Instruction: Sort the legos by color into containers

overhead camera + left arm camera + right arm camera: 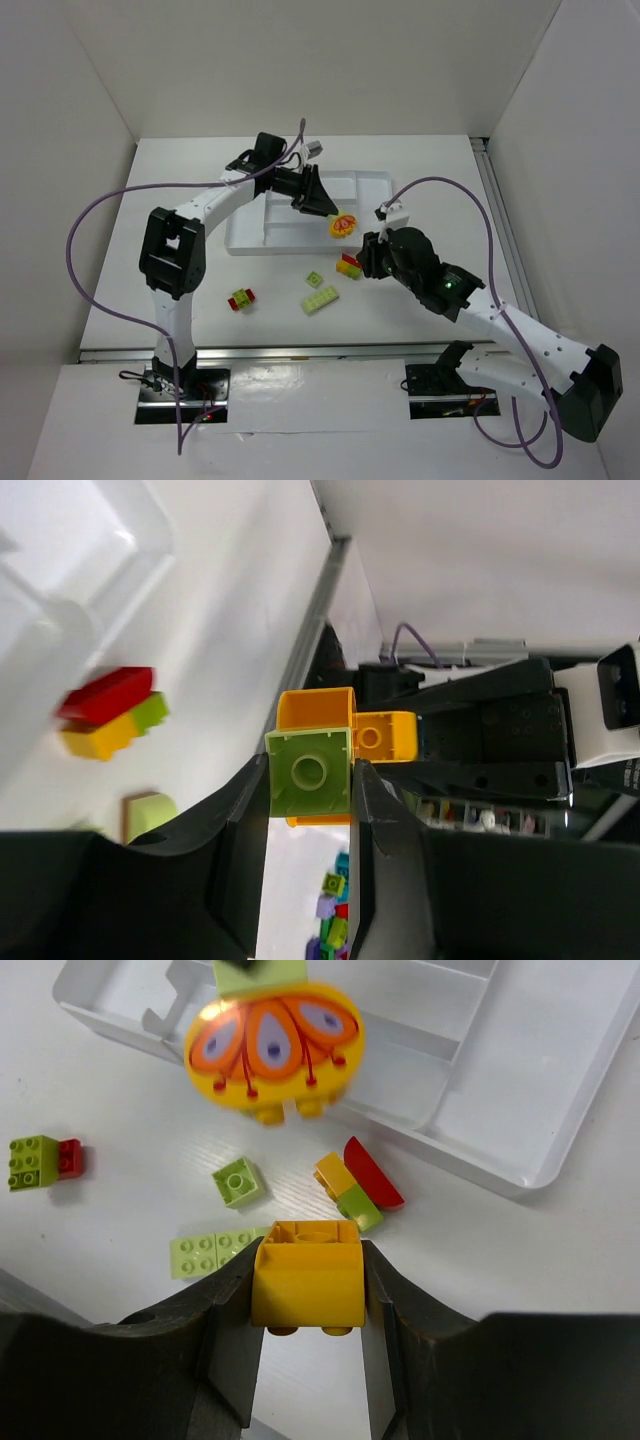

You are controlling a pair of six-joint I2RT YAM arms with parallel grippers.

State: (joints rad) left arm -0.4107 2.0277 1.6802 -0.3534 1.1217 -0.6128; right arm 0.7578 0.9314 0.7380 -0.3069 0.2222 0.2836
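White tabletop (200,190): left pincer (310,790) clamps light green studded plastic brick (308,768); right pincer (308,1270) clamps yellow-orange plastic brick (307,1295), white divided tray (545,1080) at its twelve o'clock.

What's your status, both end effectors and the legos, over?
Left end effector shut on light green brick, butterfly-print piece attached. Right end effector shut on yellow-orange brick. Loose bricks between the right one and tray.
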